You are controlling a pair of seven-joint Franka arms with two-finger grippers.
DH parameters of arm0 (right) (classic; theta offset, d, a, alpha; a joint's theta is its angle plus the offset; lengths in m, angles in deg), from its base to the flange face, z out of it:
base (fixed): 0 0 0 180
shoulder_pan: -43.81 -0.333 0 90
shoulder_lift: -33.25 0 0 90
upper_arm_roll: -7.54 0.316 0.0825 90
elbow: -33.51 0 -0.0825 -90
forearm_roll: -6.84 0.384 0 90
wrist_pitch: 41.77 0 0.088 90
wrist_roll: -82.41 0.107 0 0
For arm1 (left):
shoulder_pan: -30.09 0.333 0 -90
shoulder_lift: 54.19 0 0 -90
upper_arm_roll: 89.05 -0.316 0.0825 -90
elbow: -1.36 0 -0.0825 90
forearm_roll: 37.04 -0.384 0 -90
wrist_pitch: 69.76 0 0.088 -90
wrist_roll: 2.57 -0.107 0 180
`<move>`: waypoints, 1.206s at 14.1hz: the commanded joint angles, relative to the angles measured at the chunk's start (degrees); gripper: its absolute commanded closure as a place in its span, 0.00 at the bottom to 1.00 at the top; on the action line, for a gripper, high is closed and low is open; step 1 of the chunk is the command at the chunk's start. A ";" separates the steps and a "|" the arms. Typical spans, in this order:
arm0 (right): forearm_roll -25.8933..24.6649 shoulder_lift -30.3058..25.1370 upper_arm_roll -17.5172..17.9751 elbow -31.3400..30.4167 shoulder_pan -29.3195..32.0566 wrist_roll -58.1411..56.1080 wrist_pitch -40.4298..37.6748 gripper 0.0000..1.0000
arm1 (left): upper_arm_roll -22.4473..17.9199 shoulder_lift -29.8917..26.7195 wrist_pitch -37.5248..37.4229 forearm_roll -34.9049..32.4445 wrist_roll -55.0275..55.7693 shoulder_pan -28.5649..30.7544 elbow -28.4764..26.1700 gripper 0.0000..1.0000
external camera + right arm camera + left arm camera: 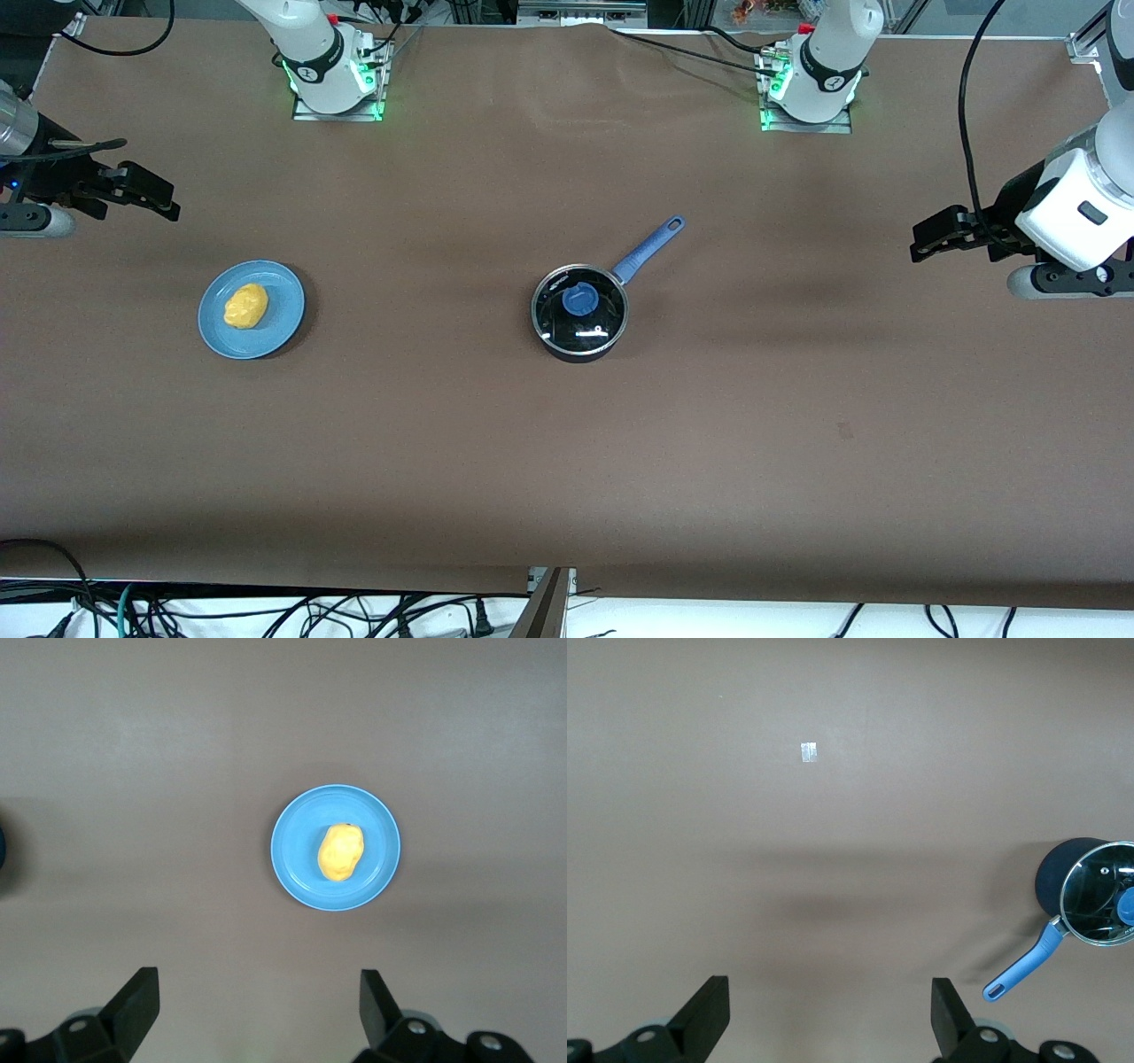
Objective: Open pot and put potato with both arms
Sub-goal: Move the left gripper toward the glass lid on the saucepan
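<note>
- Right gripper (164, 197): hanging over bare table at the right arm's end, fingers (137, 1001) spread wide, gripping nothing.
- Plate (282, 326): light blue, lying near that gripper, toward the table's middle.
- Potato (245, 306): yellow, resting on the plate.
- Pot (579, 313): standing mid-table between both grippers, well apart from each; glass lid (602, 330) sitting on it, blue handle (649, 250) pointing toward the left arm's base.
- Left gripper (926, 241): hovering over the left arm's end, fingers (950, 1014) spread wide, carrying nothing.
</note>
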 commanded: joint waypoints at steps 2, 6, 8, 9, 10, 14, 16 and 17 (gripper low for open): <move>-0.97 -0.55 0.51 -0.22 1.03 -0.89 -0.50 0.00 | -0.11 -1.02 -0.61 0.75 0.16 0.18 -0.82 0.00; -0.97 -0.55 0.51 -0.22 1.11 -0.98 -0.67 0.00 | -0.11 -0.85 -0.53 0.84 0.07 0.09 -0.91 0.00; -0.97 -0.55 -0.27 -0.22 1.12 -0.89 -2.60 0.00 | -0.02 -0.15 -0.09 1.10 0.34 -0.43 -1.17 0.00; -0.80 -0.55 -0.45 -0.22 1.11 -0.89 -3.04 0.00 | 0.15 0.64 0.35 2.75 0.51 -0.53 -1.17 0.00; -0.79 -0.55 -0.54 -0.22 1.11 -0.89 -3.05 0.00 | 0.07 1.43 1.57 6.51 1.21 -0.61 -1.17 0.00; -0.97 -0.64 -0.54 -0.22 1.11 -0.28 -3.40 0.00 | 2.16 4.86 10.96 8.05 17.94 -6.84 -2.93 0.00; -0.97 -0.64 -0.54 -0.22 1.11 -0.45 -3.40 0.00 | 5.85 7.67 16.50 5.95 29.73 -9.74 -2.84 0.00; -0.97 -0.64 -0.46 -0.22 1.11 -0.54 -3.49 0.00 | 6.82 9.25 18.79 3.06 34.13 -11.84 -2.84 0.00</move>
